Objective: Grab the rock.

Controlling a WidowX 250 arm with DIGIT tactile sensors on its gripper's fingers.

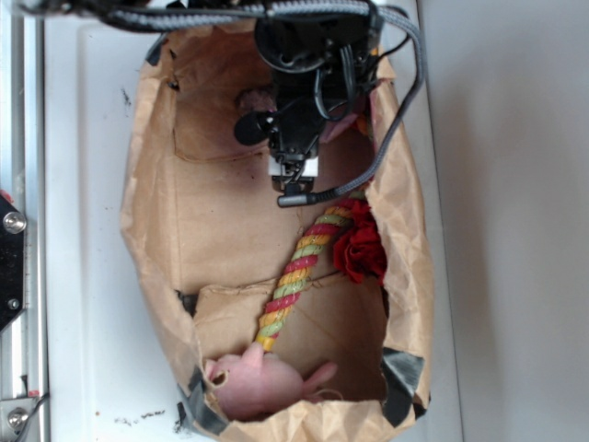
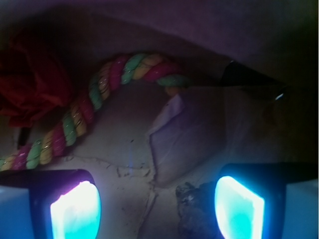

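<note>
In the exterior view the arm reaches down from the top centre of the frame into an open brown paper bag [image 1: 161,212], and its black body covers the gripper [image 1: 294,180] so fully that the jaws cannot be judged from there. Just left of the arm, near the top of the bag, a small brownish lump shows, too blurred and hidden to name with confidence. A twisted rope toy [image 1: 294,276] in red, yellow and green runs diagonally through the middle of the bag, a red fabric flower [image 1: 361,247] lies against its right side, and a pink plush toy [image 1: 262,382] rests at the bottom end. The wrist view shows what the other hides: the two fingers [image 2: 75,211] glow blue-green at the lower left and lower right corners, set wide apart with nothing between them clamped. The rock [image 2: 197,214], dark and rough, sits on the bag floor at the bottom of the frame, just inside the right-hand finger and close to touching it. The rope curves across the upper middle there, with the flower at upper left.
</note>
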